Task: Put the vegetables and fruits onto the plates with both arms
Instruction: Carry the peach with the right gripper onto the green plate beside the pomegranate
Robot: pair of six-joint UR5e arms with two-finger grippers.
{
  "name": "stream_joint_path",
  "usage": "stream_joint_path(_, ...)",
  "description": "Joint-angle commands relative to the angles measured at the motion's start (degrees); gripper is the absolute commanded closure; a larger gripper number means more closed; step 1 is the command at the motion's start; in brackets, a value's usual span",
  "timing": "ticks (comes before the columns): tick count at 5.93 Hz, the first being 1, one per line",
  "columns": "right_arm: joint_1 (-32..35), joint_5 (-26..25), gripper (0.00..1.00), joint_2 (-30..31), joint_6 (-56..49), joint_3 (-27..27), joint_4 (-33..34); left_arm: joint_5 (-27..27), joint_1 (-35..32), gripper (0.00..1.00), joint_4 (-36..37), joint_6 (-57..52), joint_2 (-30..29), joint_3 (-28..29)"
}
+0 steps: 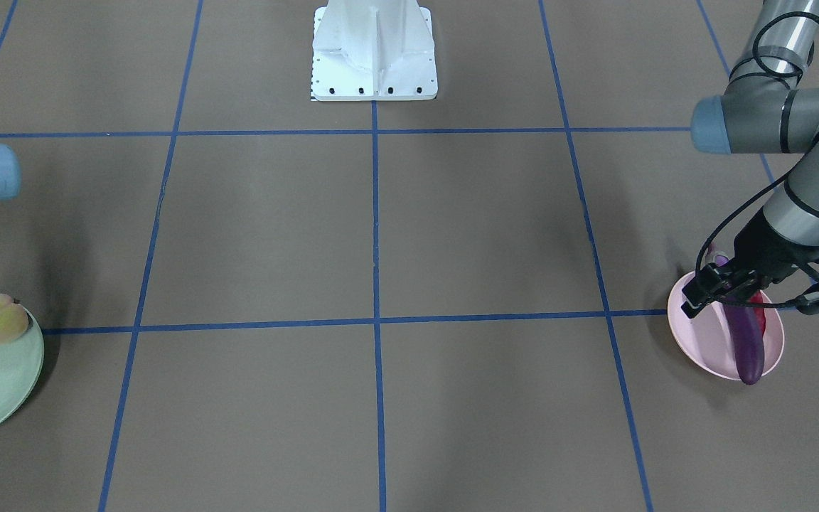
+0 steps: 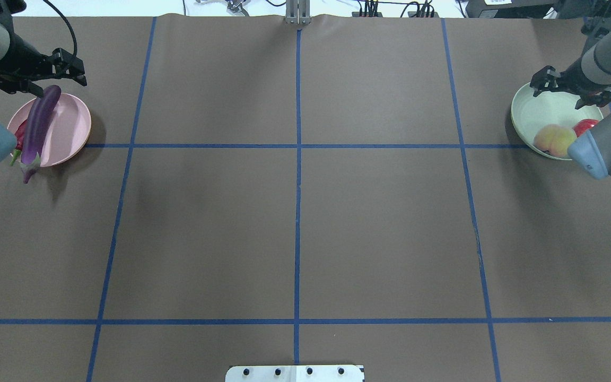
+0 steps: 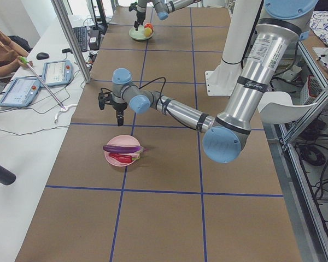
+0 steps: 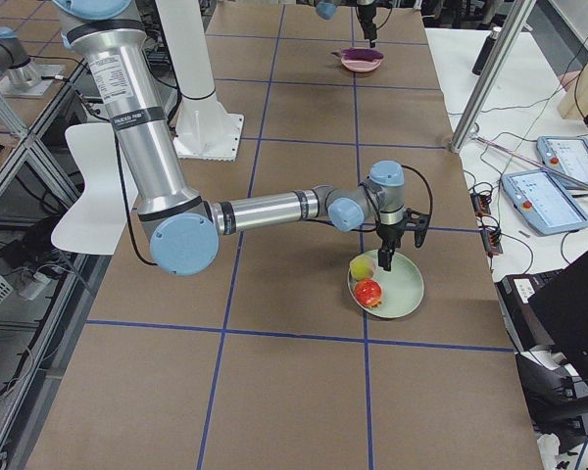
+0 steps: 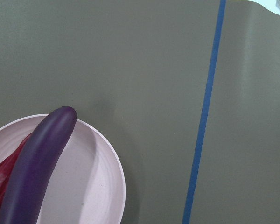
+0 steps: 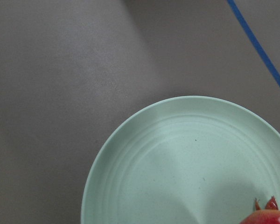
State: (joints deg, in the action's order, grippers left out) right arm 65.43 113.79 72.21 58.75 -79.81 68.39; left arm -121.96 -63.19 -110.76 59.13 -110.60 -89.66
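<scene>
Read from the overhead view like a dial, the counter [image 2: 380, 228] has the pink plate [image 2: 69, 124] out at 10 o'clock and the green plate [image 2: 536, 109] at 2 o'clock, well apart. Blue tape lines [image 2: 297, 212] cross between them, and the white base [image 2: 295, 373] sits at the 6 o'clock edge.

The eggplant [image 2: 37, 127] lies across the pink plate from its 12 o'clock rim down to 7 o'clock, where the capped end pokes out past the rim over the counter. The chili [image 2: 20, 137] is tucked against the eggplant on the plate's 9 o'clock side, mostly hidden. The left fingers [image 2: 69, 64] hang above the plate's 12 o'clock edge, spread wide with nothing between them, clear of the eggplant. The left wrist camera catches the eggplant's rounded tip at the rim, a long stretch of its body and a sliver of chili, no fingers.

On the green plate the peach [image 2: 553, 140] rests at 6 o'clock. The red fruit [image 2: 584, 126] is just beside it at 4 o'clock, partly behind the right arm's blue joint cap. The right fingers [image 2: 543, 79] hover over the 12 o'clock rim, likewise spread wide and holding nothing, up off the plate and apart from both fruits. In the right wrist camera the red fruit's little crown shows at 5 o'clock.
</scene>
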Motion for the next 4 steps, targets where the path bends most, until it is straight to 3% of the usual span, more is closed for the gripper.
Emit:
stream_joint_path(1, 6.07, 7.63, 0.0, 0.39, -7.9, -0.35, 0.43, -1.86, -0.26, 0.0, 0.02, -0.68, 0.81, -0.69)
stream_joint_path(2, 10.11, 12.63, 0.0, 0.3, -12.21, -0.35, 0.69, -3.35, -0.52, 0.0, -0.07, -3.99, 2.39, -1.65)
stream_joint_path(4, 14.88, 19.33, 0.0, 1.26, -21.0, -0.09, 0.87, -4.16, -4.1, 0.0, 0.19, -27.54, 8.44, -2.02)
